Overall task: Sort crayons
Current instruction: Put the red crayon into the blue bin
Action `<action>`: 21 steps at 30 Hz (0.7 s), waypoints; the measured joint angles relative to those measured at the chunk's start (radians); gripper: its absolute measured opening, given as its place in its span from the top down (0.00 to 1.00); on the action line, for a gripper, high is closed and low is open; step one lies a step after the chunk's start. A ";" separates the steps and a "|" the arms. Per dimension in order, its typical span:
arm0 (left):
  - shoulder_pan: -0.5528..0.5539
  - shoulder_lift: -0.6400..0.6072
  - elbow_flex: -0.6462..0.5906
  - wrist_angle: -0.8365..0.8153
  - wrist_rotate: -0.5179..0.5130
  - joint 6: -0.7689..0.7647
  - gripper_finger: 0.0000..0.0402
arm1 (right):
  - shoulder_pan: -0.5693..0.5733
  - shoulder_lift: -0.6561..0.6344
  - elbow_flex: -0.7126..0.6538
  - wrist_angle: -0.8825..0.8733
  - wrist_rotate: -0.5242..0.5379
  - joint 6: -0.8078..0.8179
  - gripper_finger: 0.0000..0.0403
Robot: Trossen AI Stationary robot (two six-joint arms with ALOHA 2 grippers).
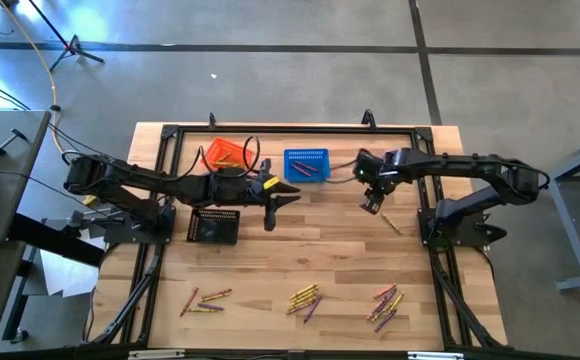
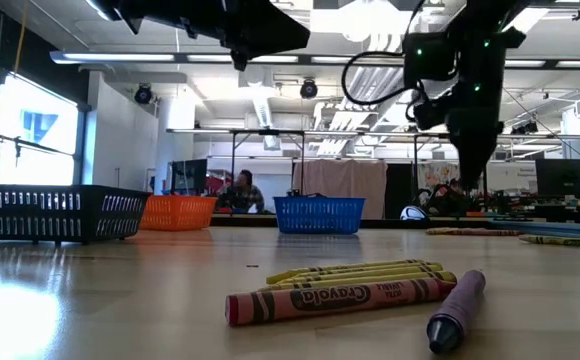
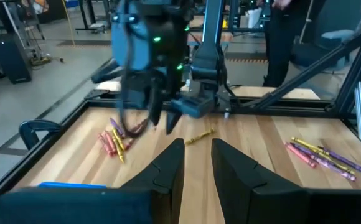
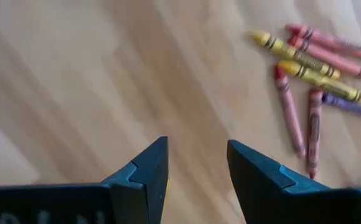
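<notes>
The crayons lie flat on the wooden table in one loose group at the back right and three loose groups near its front edge: left [image 1: 205, 300], middle [image 1: 305, 298] and right [image 1: 385, 305]. One yellow crayon [image 1: 392, 224] lies alone farther back, and it also shows in the left wrist view [image 3: 199, 135]. Some crayons lie in the orange basket [image 1: 225, 153] and the blue basket [image 1: 306, 165]. My left gripper [image 1: 288, 200] hangs open and empty above the table's middle [image 3: 196, 162], next to the black basket [image 1: 214, 225]. My right gripper [image 1: 370, 205] hangs open and empty right of the blue basket [image 4: 196, 168].
The three mesh baskets stand along the table's far half. A black frame [image 1: 160, 180] runs around the table top. In the low view, crayons [image 2: 350, 290] lie close in front. A person [image 2: 242, 190] sits in the room behind.
</notes>
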 joint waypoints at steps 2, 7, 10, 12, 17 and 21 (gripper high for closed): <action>0.005 0.000 0.000 0.004 0.000 0.000 0.82 | -0.055 -0.001 -0.015 0.061 0.001 0.001 0.63; 0.006 0.000 0.000 -0.002 -0.001 0.000 0.82 | -0.200 -0.001 -0.054 0.148 -0.021 0.093 0.63; 0.006 0.000 0.000 -0.008 -0.001 0.000 0.82 | -0.264 -0.001 -0.083 0.149 -0.045 0.050 0.63; 0.006 0.000 0.000 -0.007 -0.001 0.000 0.82 | -0.291 -0.001 -0.107 0.155 -0.058 -0.003 0.63; 0.006 0.000 0.000 -0.004 -0.001 0.000 0.82 | -0.320 -0.001 -0.142 0.213 -0.087 -0.073 0.63; 0.006 0.000 0.000 0.006 -0.001 0.000 0.82 | -0.332 0.013 -0.142 0.263 -0.088 -0.091 0.63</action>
